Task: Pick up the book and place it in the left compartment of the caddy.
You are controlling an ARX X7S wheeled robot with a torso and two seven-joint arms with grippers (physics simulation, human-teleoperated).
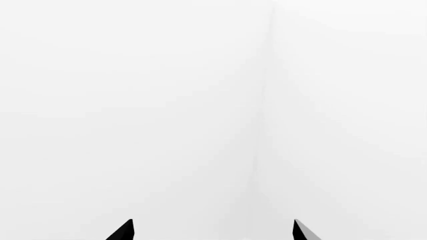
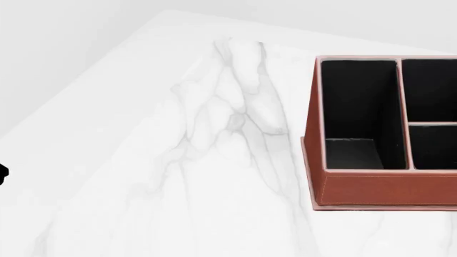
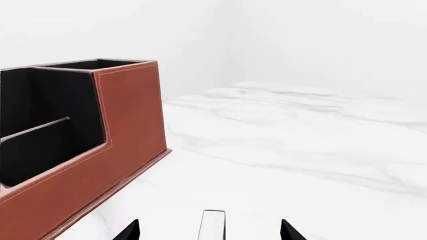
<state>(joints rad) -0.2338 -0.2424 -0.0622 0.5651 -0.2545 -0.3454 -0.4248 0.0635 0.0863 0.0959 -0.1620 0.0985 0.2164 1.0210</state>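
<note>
The right gripper (image 3: 210,231) has its jaws spread wide, straddling the book (image 3: 213,223), which stands upright on the marble tabletop (image 3: 300,150) beside the caddy (image 3: 87,150). The left gripper (image 1: 213,231) also gapes wide, holding nothing. The left compartment (image 2: 360,115) stands empty.

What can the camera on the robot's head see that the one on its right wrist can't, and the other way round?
Only the head view looks down into the caddy's black compartments, including the long left compartment, which looks empty. Only the right wrist view shows the open right gripper, a thin white-edged object between its fingertips, possibly the book, and the caddy's taller end. Both show the reddish-brown caddy on the white marble table.
</note>
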